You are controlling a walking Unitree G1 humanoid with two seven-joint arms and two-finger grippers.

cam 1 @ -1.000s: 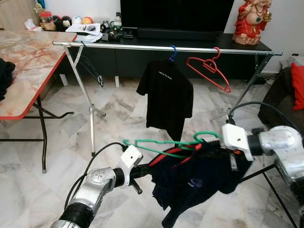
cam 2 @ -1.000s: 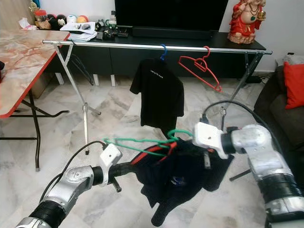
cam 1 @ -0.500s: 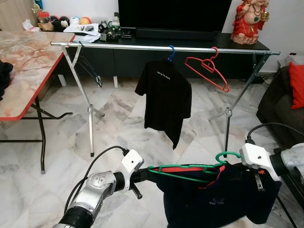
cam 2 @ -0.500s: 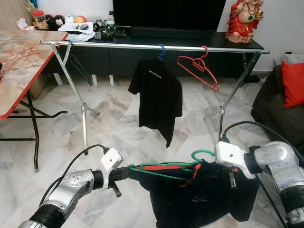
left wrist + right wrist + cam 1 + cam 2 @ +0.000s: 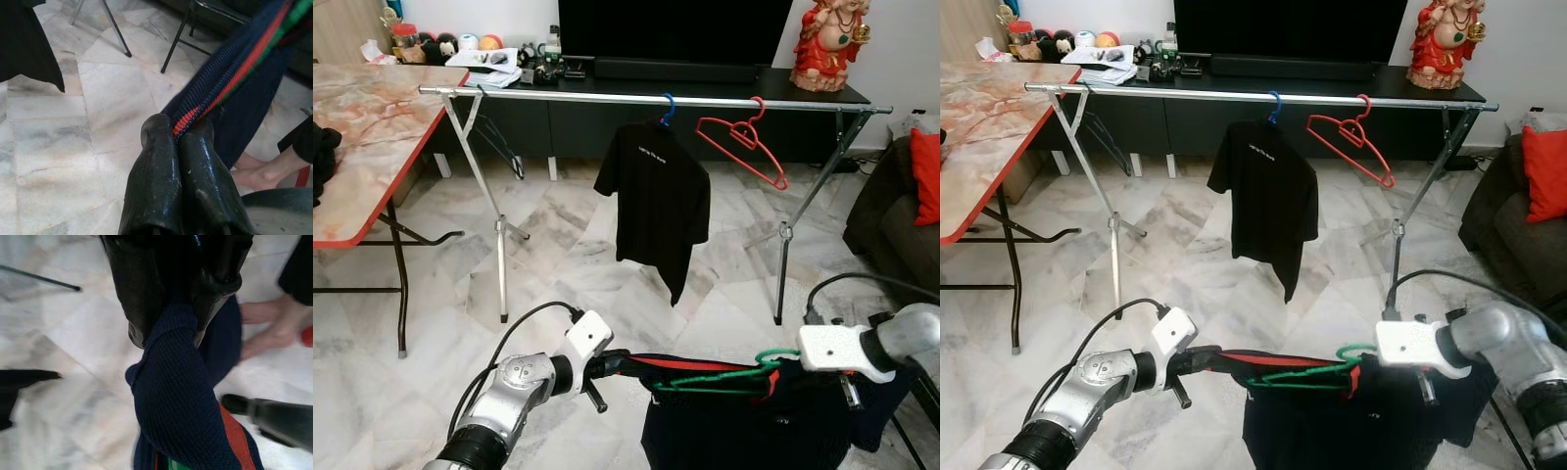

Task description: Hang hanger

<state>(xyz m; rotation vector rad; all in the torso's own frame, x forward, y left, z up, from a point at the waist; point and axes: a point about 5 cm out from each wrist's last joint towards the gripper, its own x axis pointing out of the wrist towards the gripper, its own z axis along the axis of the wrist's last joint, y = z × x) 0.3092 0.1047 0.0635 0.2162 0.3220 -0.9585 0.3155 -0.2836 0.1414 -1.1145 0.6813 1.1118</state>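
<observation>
both grippers, left point(image 5: 178, 129) and right point(image 5: 168, 316), pinched the navy shirt point(image 5: 744, 431), so its green hanger point(image 5: 724, 377) could slip out.

The dark navy knitted shirt point(image 5: 773, 426) is cut off at the bottom edge, and covers only bits of the green wire hanger point(image 5: 724, 377).

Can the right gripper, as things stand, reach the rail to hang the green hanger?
Probably not yet. The right gripper is clamped on the navy garment, low and well short of the rail; the green hanger hangs between both grippers.
</observation>
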